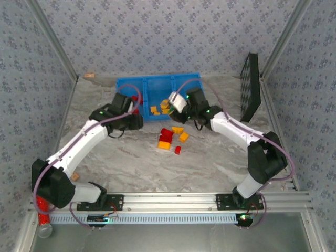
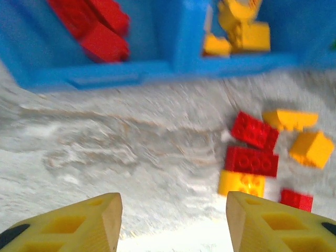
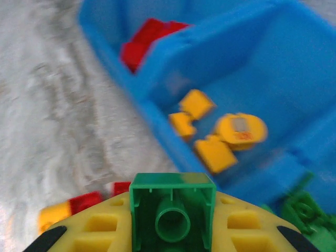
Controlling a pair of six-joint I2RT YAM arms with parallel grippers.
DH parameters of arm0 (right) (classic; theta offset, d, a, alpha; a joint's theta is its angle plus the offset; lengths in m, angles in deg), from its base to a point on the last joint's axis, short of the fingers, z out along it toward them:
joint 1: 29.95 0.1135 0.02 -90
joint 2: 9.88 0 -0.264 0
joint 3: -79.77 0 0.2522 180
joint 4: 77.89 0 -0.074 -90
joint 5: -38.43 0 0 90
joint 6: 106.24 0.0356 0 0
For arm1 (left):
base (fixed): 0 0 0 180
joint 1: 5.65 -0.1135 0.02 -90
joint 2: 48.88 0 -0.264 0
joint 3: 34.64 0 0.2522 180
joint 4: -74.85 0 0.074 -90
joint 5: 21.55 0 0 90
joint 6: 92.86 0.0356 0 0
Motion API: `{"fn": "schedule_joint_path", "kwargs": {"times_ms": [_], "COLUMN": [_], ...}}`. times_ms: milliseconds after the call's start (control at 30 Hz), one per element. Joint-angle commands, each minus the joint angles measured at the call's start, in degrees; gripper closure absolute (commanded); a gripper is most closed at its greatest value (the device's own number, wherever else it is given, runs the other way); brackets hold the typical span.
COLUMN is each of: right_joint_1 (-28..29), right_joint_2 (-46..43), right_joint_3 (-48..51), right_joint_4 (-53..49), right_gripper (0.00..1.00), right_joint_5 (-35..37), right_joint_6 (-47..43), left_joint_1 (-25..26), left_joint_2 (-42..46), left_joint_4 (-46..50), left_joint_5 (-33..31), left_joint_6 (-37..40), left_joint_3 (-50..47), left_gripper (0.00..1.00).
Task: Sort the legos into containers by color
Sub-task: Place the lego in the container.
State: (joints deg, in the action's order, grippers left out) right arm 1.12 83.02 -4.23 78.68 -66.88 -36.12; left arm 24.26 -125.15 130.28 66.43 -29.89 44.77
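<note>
We see a green brick [image 3: 172, 212] clamped between the yellow fingers [image 3: 100, 233] of the right end effector [image 1: 176, 101], its hollow underside toward the wrist camera, held above the blue containers [image 1: 157, 86]. Of the three joined bins, the left holds red bricks [image 2: 97, 29], the middle yellow-orange bricks [image 2: 239, 31], and the right green bricks [image 3: 304, 210]. Loose bricks [image 1: 170, 139], red and yellow-orange, lie on the marbled table [image 2: 131, 147] just before the bins. The left end effector [image 2: 173, 220] hovers near them, fingers apart and empty.
</note>
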Motion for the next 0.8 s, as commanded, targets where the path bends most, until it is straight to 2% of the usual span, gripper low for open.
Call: {"fn": "schedule_joint_path", "kwargs": {"times_ms": [0,167,367,500,767], "right_joint_1": [-4.86,-8.66,-9.12,-8.79,-8.92], "right_joint_2": [3.07,9.47,17.54,22.51,27.65], "right_joint_3": [-8.6,-15.86,-24.6,-29.42,-31.33], "right_joint_4": [-4.75,-7.8,-11.09,-14.3,-15.73], "right_gripper": [0.87,0.88,0.87,0.86,0.86], "right_joint_5": [2.77,5.93,6.93,10.4,14.3], "right_joint_6": [10.62,15.49,15.36,15.14,14.39], "left_joint_1": [5.13,13.22,18.38,19.81,20.37], "left_joint_2": [-1.25,-6.01,-15.64,-20.81,-27.25], "left_joint_4": [0.76,-2.38,-5.58,-6.31,-5.03], "left_joint_5": [-2.29,-3.85,-4.18,-4.19,-3.12], "left_joint_6": [-1.57,-6.78,-6.7,-5.65,-4.7], "left_joint_3": [-1.71,-3.65,0.5,3.89,8.31], "left_gripper": [0.44,0.44,0.39,0.32,0.3]}}
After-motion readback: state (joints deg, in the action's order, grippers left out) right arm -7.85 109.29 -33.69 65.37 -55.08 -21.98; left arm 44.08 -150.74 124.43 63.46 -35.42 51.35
